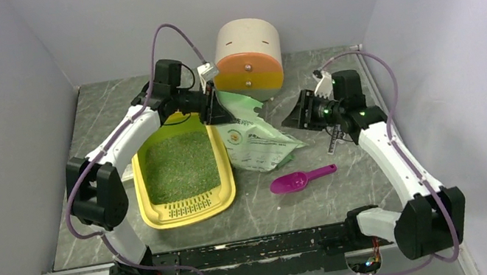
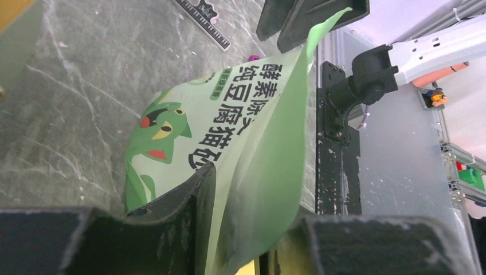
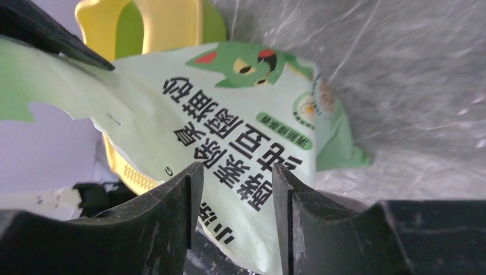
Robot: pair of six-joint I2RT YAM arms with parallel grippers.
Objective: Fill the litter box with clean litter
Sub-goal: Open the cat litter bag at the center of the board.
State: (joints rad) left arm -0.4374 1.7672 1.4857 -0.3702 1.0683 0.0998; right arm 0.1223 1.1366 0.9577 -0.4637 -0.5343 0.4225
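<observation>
Grainy clean litter [image 1: 180,167] in shallow, round-cornered yellow plastic litter box [image 1: 164,216]

Far right corner of the litter box [image 1: 150,211] hidden behind the left gripper [image 1: 217,112] and the bag [image 1: 256,143]; bag print too small to read from above; whether the left fingers [image 2: 183,223] clamp the bag, indeterminate

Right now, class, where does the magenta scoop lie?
In the top view the magenta scoop lies flat on the table, right of the yellow litter box and just on the near side of the printed bag.
</observation>
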